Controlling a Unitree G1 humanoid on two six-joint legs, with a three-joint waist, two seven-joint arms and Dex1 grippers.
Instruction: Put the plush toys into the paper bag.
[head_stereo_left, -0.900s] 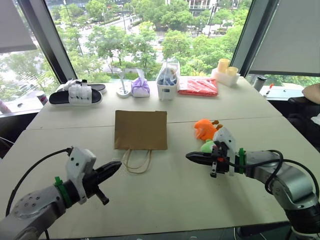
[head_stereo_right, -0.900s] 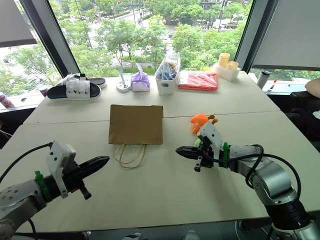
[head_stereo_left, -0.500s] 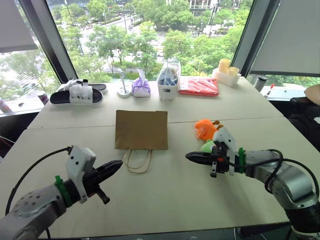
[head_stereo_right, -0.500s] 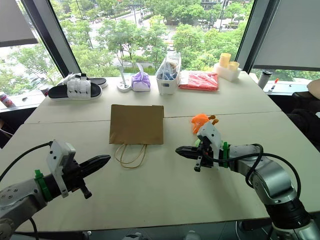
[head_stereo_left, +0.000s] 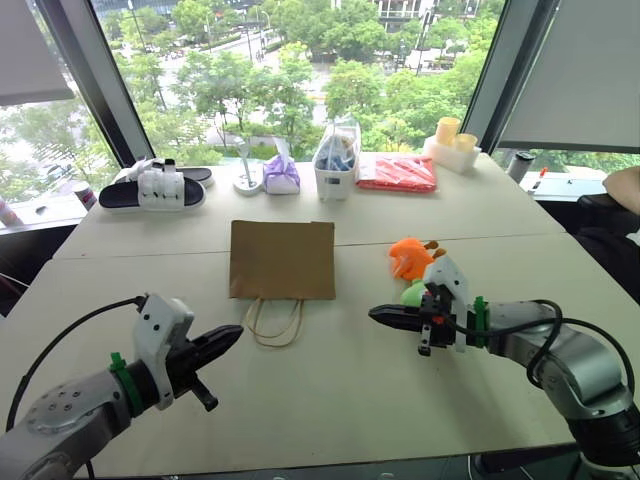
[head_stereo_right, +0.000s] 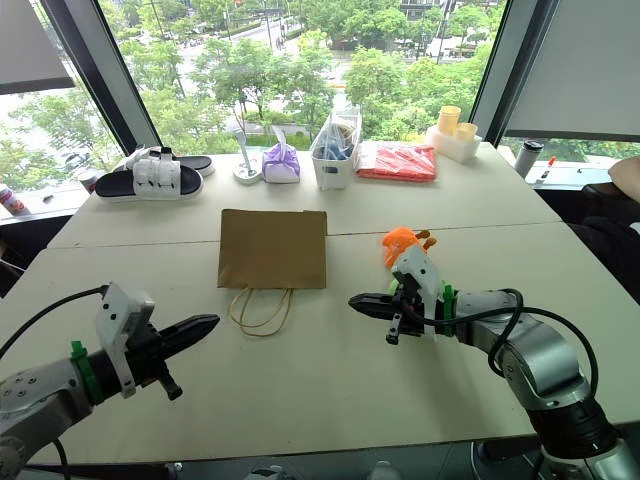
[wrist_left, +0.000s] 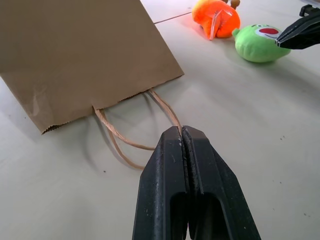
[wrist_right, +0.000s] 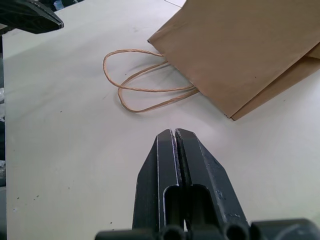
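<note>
Left gripper (head_stereo_left: 233, 334) hovers low over the table (head_stereo_left: 330, 390) with its fingers pressed together, holding nothing, near the twine handles (head_stereo_left: 273, 322). Beyond them the paper bag (head_stereo_left: 282, 259) lies flat at the table's middle. Further right, the right gripper (head_stereo_left: 377, 314) is likewise closed and empty, just in front of the green plush toy (wrist_left: 257, 43) and the orange plush toy (head_stereo_left: 411, 258) beside it.
</note>
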